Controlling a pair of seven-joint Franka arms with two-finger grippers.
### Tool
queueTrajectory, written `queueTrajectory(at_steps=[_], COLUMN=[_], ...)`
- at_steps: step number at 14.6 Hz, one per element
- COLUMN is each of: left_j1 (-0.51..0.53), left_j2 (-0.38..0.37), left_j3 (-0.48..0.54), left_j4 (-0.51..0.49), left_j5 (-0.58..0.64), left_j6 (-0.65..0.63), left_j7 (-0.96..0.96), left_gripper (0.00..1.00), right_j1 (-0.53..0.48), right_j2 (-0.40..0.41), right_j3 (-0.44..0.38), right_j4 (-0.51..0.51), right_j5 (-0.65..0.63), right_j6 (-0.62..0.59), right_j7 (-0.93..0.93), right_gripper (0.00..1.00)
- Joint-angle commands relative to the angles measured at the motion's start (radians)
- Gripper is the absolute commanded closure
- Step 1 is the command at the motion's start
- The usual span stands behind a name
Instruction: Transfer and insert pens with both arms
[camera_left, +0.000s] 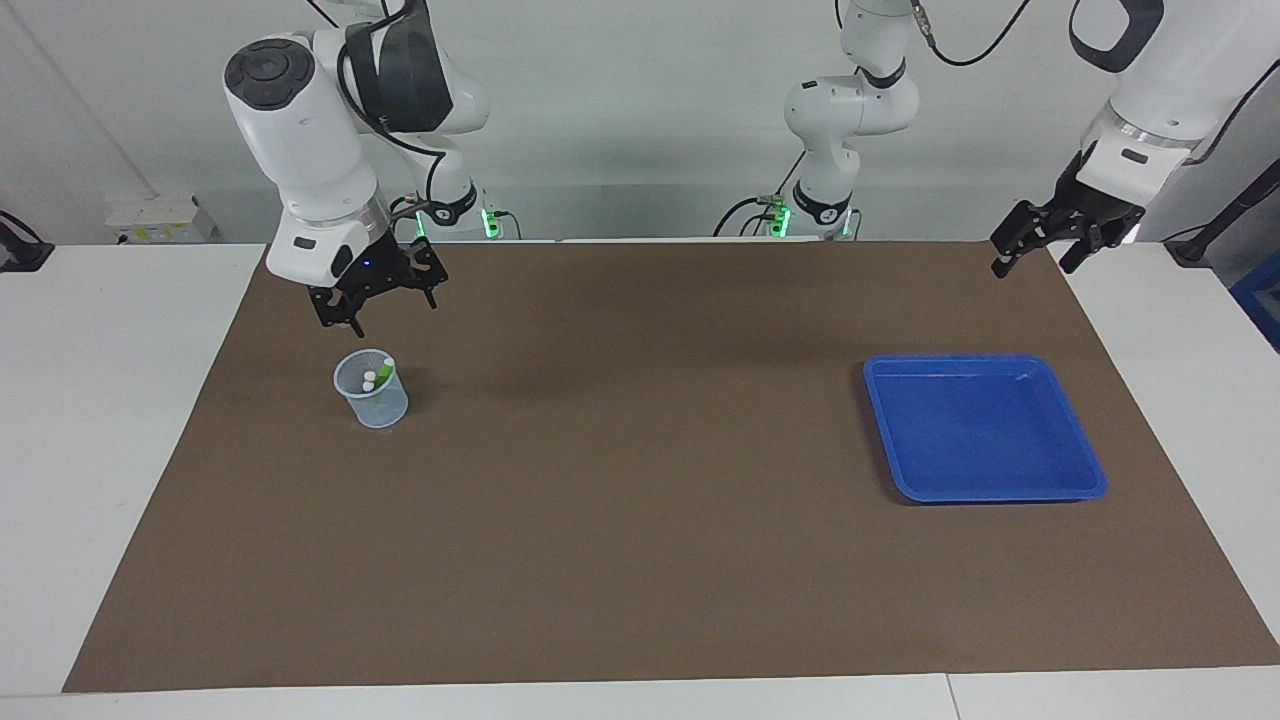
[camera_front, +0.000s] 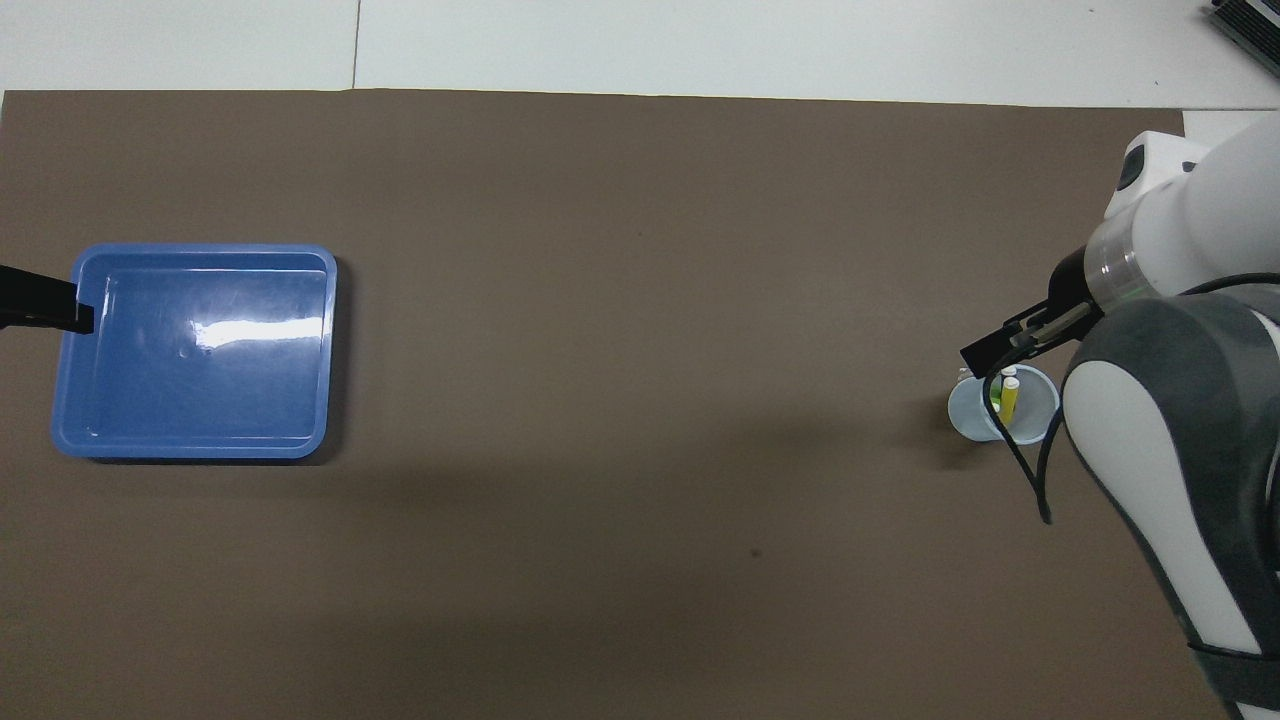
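Observation:
A clear plastic cup (camera_left: 372, 400) stands on the brown mat toward the right arm's end of the table. Pens stand in it with their pale ends up. A green pen (camera_left: 383, 372) shows in the facing view, and a yellow pen (camera_front: 1010, 398) and the green pen (camera_front: 996, 402) show in the overhead view. I cannot make out the purple pen. My right gripper (camera_left: 385, 310) hangs open and empty high above the cup; it also shows in the overhead view (camera_front: 1000, 350). My left gripper (camera_left: 1033, 265) is open and empty, raised at the left arm's end of the table.
A blue tray (camera_left: 985, 430) lies empty on the mat toward the left arm's end; it also shows in the overhead view (camera_front: 190, 350). A black finger (camera_front: 45, 300) of the left gripper overlaps the tray's edge there. White table borders surround the mat (camera_left: 640, 520).

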Motion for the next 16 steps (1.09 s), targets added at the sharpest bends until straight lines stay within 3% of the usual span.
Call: queueTrajectory(at_steps=[1, 4, 8, 10, 13, 16], left_j1=[-0.002, -0.002, -0.005, -0.01, 0.001, 0.009], left_j2=[-0.01, -0.011, -0.016, -0.028, -0.019, -0.023], left_j3=[0.007, 0.007, 0.005, -0.001, -0.01, -0.024], left_j4=[0.001, 0.0, 0.001, 0.0, 0.0, 0.001], left_j5=[-0.014, -0.014, -0.014, -0.013, -0.013, -0.013], left_j6=[0.001, 0.001, 0.004, 0.011, 0.011, 0.011], left_j7=[-0.01, -0.01, -0.01, -0.01, -0.012, -0.03], left_gripper=[0.0, 0.0, 0.0, 0.0, 0.0, 0.0], right_j1=[0.005, 0.002, -0.007, -0.004, 0.007, 0.002], right_j2=[-0.024, -0.055, -0.133, -0.132, -0.12, -0.087], right_j3=[-0.019, -0.044, -0.044, -0.045, -0.045, -0.047], right_j4=[-0.039, -0.057, -0.157, -0.157, -0.16, -0.143], right_j5=[-0.015, -0.015, -0.015, -0.013, -0.015, -0.016], right_j6=[0.015, 0.017, 0.032, 0.037, 0.136, 0.135], right_j7=[0.023, 0.026, 0.041, 0.043, 0.06, 0.081], right_gripper=[0.0, 0.0, 0.0, 0.0, 0.0, 0.0])
